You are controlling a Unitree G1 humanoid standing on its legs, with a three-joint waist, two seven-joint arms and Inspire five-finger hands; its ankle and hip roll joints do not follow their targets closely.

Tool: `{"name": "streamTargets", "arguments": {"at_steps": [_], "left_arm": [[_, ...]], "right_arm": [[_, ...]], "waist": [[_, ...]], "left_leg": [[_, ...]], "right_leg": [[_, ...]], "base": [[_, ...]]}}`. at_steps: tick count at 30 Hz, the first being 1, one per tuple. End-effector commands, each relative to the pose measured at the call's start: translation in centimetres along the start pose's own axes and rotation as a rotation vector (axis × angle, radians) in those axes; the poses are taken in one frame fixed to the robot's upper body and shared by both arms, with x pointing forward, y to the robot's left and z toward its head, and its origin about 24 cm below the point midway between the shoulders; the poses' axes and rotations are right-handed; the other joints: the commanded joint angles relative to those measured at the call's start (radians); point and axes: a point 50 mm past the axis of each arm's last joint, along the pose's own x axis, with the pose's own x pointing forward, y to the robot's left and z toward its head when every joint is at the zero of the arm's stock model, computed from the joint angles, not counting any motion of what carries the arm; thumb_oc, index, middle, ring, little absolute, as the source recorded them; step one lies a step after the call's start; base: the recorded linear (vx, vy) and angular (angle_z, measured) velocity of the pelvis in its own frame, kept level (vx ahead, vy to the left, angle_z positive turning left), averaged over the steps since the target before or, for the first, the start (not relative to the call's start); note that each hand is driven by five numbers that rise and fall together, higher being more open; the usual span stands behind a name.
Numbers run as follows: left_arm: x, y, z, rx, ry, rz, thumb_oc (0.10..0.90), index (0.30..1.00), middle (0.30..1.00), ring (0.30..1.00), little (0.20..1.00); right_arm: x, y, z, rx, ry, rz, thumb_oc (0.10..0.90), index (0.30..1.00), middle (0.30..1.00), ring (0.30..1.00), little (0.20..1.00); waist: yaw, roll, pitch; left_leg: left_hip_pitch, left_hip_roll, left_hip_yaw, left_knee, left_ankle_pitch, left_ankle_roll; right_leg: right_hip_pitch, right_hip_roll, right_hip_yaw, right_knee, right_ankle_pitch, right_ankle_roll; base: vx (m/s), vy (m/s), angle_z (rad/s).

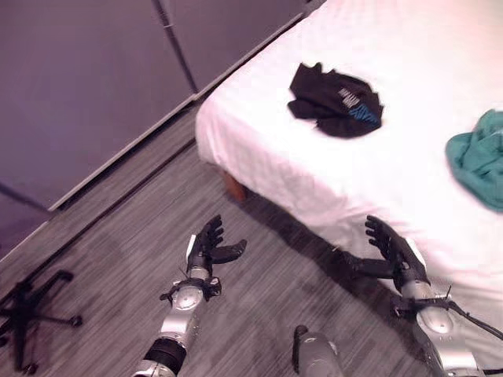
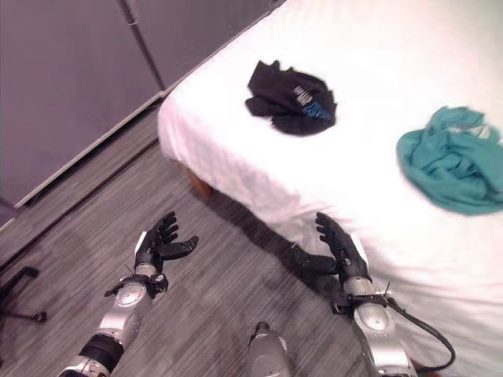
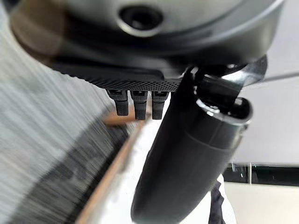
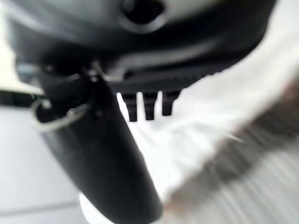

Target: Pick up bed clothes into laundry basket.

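A crumpled black garment (image 1: pixel 336 100) with a blue print lies on the white bed (image 1: pixel 314 165), near its corner. A teal garment (image 2: pixel 452 159) is bunched further right on the sheet. My left hand (image 1: pixel 207 248) hovers over the wood floor in front of the bed's corner, fingers straight, holding nothing. My right hand (image 1: pixel 393 250) is raised beside the bed's near edge, also open and empty, well short of both garments. In the wrist views the straight fingers (image 3: pixel 135 103) and fingers (image 4: pixel 149 107) point toward the bed's side.
Grey wall panels (image 1: pixel 86 86) run along the left, with a strip of striped wood floor (image 1: pixel 118 243) between them and the bed. The black base of a wheeled chair (image 1: pixel 31 314) stands at the lower left.
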Motion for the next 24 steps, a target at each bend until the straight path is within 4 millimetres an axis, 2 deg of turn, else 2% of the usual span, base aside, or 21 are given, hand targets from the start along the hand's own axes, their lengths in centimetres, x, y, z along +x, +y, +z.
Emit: {"name": "streamTargets", "arguments": {"at_steps": [1, 2, 3, 4, 5, 6, 7, 8, 10, 11, 12, 13, 15, 16, 17, 18, 20, 22, 24], "left_arm": [[1.2, 1.0, 4.4, 0.015, -0.197, 0.010, 0.800, 0.900, 0.900, 0.900, 0.900], [1.0, 2.0, 4.1, 0.024, -0.192, 0.042, 0.800, 0.900, 0.900, 0.900, 0.900], [1.0, 2.0, 4.1, 0.024, -0.192, 0.043, 0.800, 0.900, 0.900, 0.900, 0.900], [0.6, 3.1, 3.8, 0.025, -0.193, 0.074, 0.800, 0.900, 0.900, 0.900, 0.900], [0.6, 3.1, 3.9, 0.025, -0.194, 0.074, 0.800, 0.900, 0.900, 0.900, 0.900], [0.5, 3.7, 3.9, 0.037, -0.198, 0.086, 0.800, 0.900, 0.900, 0.900, 0.900], [0.5, 4.3, 4.2, 0.063, -0.205, 0.089, 0.800, 0.900, 0.900, 0.900, 0.900], [0.8, 4.6, 5.3, 0.108, -0.240, 0.080, 0.800, 0.900, 0.900, 0.900, 0.900], [1.1, 4.8, 6.2, 0.149, -0.265, 0.066, 0.800, 0.900, 0.900, 0.900, 0.900], [1.1, 4.8, 6.2, 0.149, -0.266, 0.067, 0.800, 0.900, 0.900, 0.900, 0.900], [1.4, 4.6, 7.5, 0.166, -0.305, 0.051, 0.800, 0.900, 0.900, 0.900, 0.900], [1.5, 4.5, 8.0, 0.165, -0.323, 0.045, 0.800, 0.900, 0.900, 0.900, 0.900], [1.5, 4.4, 8.3, 0.161, -0.335, 0.038, 0.800, 0.900, 0.900, 0.900, 0.900], [1.7, 4.1, 9.2, 0.163, -0.360, 0.028, 0.800, 0.900, 0.900, 0.900, 0.900], [1.7, 4.1, 9.3, 0.161, -0.363, 0.026, 0.800, 0.900, 0.900, 0.900, 0.900], [1.7, 3.9, 9.3, 0.154, -0.364, 0.018, 0.800, 0.900, 0.900, 0.900, 0.900], [1.3, 3.7, 9.0, 0.163, -0.360, -0.011, 0.800, 0.900, 0.900, 0.900, 0.900], [0.6, 3.9, 8.4, 0.163, -0.347, -0.025, 0.800, 0.900, 0.900, 0.900, 0.900], [-0.3, 4.4, 6.8, 0.144, -0.299, -0.024, 0.800, 0.900, 0.900, 0.900, 0.900]], "right_arm": [[0.0, 0.3, 4.4, -0.079, -0.229, 0.073, 0.800, 0.900, 0.900, 0.900, 0.900], [0.3, 0.8, 4.5, -0.101, -0.232, 0.106, 0.800, 0.900, 0.900, 0.900, 0.900], [0.3, 0.8, 4.5, -0.101, -0.232, 0.106, 0.800, 0.900, 0.900, 0.900, 0.900], [0.6, 1.4, 4.6, -0.137, -0.233, 0.150, 0.800, 0.900, 0.900, 0.900, 0.900], [0.6, 1.4, 4.6, -0.136, -0.233, 0.150, 0.800, 0.900, 0.900, 0.900, 0.900], [0.8, 1.7, 4.7, -0.152, -0.236, 0.167, 0.800, 0.900, 0.900, 0.900, 0.900], [0.9, 1.8, 4.9, -0.151, -0.243, 0.176, 0.800, 0.900, 0.900, 0.900, 0.900], [0.8, 1.8, 4.5, -0.124, -0.230, 0.166, 0.800, 0.900, 0.900, 0.900, 0.900], [0.6, 1.8, 3.7, -0.097, -0.202, 0.149, 0.800, 0.900, 0.900, 0.900, 0.900], [0.7, 1.8, 3.7, -0.097, -0.203, 0.149, 0.800, 0.900, 0.900, 0.900, 0.900], [0.4, 2.0, 3.1, -0.069, -0.186, 0.135, 0.800, 0.900, 0.900, 0.900, 0.900], [0.2, 2.2, 3.1, -0.046, -0.190, 0.134, 0.800, 0.900, 0.900, 0.900, 0.900], [0.3, 2.5, 3.1, -0.039, -0.190, 0.143, 0.800, 0.900, 0.900, 0.900, 0.900], [0.5, 3.4, 3.3, -0.025, -0.203, 0.157, 0.800, 0.900, 0.900, 0.900, 0.900], [0.6, 4.0, 3.4, -0.015, -0.207, 0.174, 0.800, 0.900, 0.900, 0.900, 0.900], [0.7, 4.5, 3.4, -0.004, -0.209, 0.188, 0.800, 0.900, 0.900, 0.900, 0.900], [0.8, 5.0, 3.3, -0.003, -0.201, 0.210, 0.800, 0.900, 0.900, 0.900, 0.900], [1.0, 5.4, 3.3, -0.001, -0.198, 0.214, 0.800, 0.900, 0.900, 0.900, 0.900], [1.2, 5.7, 3.5, 0.004, -0.204, 0.219, 0.800, 0.900, 0.900, 0.900, 0.900]], "waist": [[-0.006, 0.037, -0.091], [0.013, 0.057, -0.092], [0.016, 0.056, -0.093], [0.037, 0.075, -0.091], [0.039, 0.075, -0.093], [0.042, 0.079, -0.088], [0.041, 0.081, -0.088], [0.021, 0.085, -0.091], [0.012, 0.092, -0.088], [0.015, 0.091, -0.090], [-0.001, 0.090, -0.089], [-0.007, 0.092, -0.086], [-0.001, 0.089, -0.089], [0.019, 0.093, -0.076], [0.030, 0.098, -0.069], [0.037, 0.101, -0.064], [0.058, 0.099, -0.065], [0.096, 0.085, -0.081], [0.145, 0.058, -0.099]], "left_leg": [[0.158, 0.007, -0.092, -0.496, 0.036, 0.030], [0.176, -0.009, -0.151, -0.638, 0.025, 0.049], [0.179, -0.012, -0.147, -0.646, 0.030, 0.051], [0.190, -0.043, -0.271, -0.775, -0.013, 0.072], [0.189, -0.044, -0.269, -0.777, -0.011, 0.073], [0.188, -0.063, -0.318, -0.805, -0.038, 0.077], [0.187, -0.086, -0.328, -0.823, -0.072, 0.087], [0.223, -0.092, -0.242, -0.883, -0.117, 0.097], [0.244, -0.125, -0.204, -0.945, -0.134, 0.119], [0.241, -0.125, -0.202, -0.946, -0.131, 0.119], [0.232, -0.138, -0.131, -0.968, -0.166, 0.132], [0.227, -0.142, -0.099, -0.968, -0.177, 0.138], [0.217, -0.142, -0.077, -0.968, -0.169, 0.137], [0.199, -0.122, -0.039, -0.968, -0.156, 0.141], [0.199, -0.111, -0.023, -0.968, -0.147, 0.143], [0.198, -0.099, -0.008, -0.968, -0.132, 0.145], [0.201, -0.089, 0.009, -0.968, -0.127, 0.148], [0.202, -0.085, 0.019, -0.968, -0.121, 0.149], [0.196, -0.078, 0.038, -0.968, -0.101, 0.139]], "right_leg": [[0.012, 0.034, 0.047, -0.204, 0.170, 0.086], [0.003, 0.045, 0.099, -0.201, 0.163, 0.100], [0.000, 0.043, 0.103, -0.201, 0.165, 0.101], [-0.013, 0.044, 0.190, -0.191, 0.164, 0.127], [-0.016, 0.043, 0.192, -0.192, 0.166, 0.128], [-0.015, 0.049, 0.238, -0.202, 0.167, 0.136], [-0.013, 0.054, 0.273, -0.214, 0.179, 0.145], [-0.013, 0.057, 0.314, -0.237, 0.196, 0.161], [-0.031, 0.057, 0.379, -0.264, 0.239, 0.187], [-0.035, 0.058, 0.382, -0.266, 0.243, 0.186], [-0.075, 0.052, 0.429, -0.275, 0.283, 0.224], [-0.089, 0.046, 0.438, -0.279, 0.301, 0.245], [-0.114, 0.045, 0.445, -0.268, 0.331, 0.256], [-0.168, 0.037, 0.356, -0.174, 0.309, 0.261], [-0.157, 0.022, 0.293, -0.118, 0.282, 0.260], [-0.146, 0.010, 0.263, -0.050, 0.260, 0.254], [-0.110, -0.015, 0.247, 0.020, 0.236, 0.243], [-0.064, -0.058, 0.210, 0.023, 0.241, 0.239], [0.010, -0.095, 0.149, -0.053, 0.260, 0.251]], "base": [[0.41, 0.303, -1.35], [0.41, 0.304, -1.31], [0.34, 0.321, -1.97], [0.20, 0.188, -1.96], [0.31, 0.241, -2.05], [0.18, 0.092, -0.93], [0.30, 0.197, -1.05], [0.25, 0.254, -1.18], [0.13, 0.246, -1.29], [0.00, 0.246, -1.11], [-0.01, 0.254, -0.87], [-0.01, 0.251, -1.05], [-0.06, 0.066, -0.98], [-0.15, 0.061, -1.03], [-0.18, 0.071, -0.85], [-0.14, 0.061, -0.78], [-0.10, 0.000, -0.52], [-0.06, -0.097, -0.12], [-0.07, -0.213, -0.41]]}}
